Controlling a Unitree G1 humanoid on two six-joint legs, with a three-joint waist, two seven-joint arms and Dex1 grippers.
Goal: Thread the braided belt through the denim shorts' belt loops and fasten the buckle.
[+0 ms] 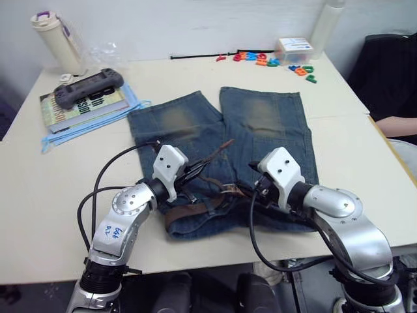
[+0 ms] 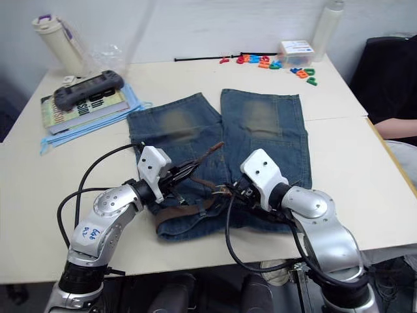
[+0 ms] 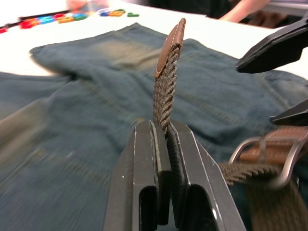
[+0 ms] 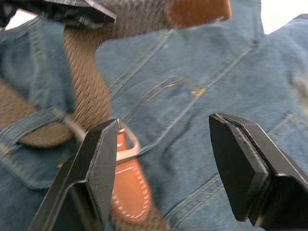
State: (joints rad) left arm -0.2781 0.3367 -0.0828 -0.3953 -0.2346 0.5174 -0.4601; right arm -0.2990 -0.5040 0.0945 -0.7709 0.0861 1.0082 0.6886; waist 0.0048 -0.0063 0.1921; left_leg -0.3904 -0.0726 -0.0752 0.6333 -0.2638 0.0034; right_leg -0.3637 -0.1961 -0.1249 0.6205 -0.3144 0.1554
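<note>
The cream desk [image 1: 195, 78] carries the denim shorts [image 1: 260, 130] laid flat at its middle, waistband toward the robot. At the far left corner a book [image 1: 78, 107] lies on blue folders [image 1: 98, 124] beside a white bottle [image 1: 58, 42]. Colourful small pieces [image 1: 273, 62] and a small clear box [image 1: 293, 49] sit near the far right edge.

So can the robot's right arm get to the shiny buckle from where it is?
Probably yes. The right gripper is open just over the buckle on the denim shorts, with nothing between them. The left gripper only pinches the braided belt nearby.
</note>
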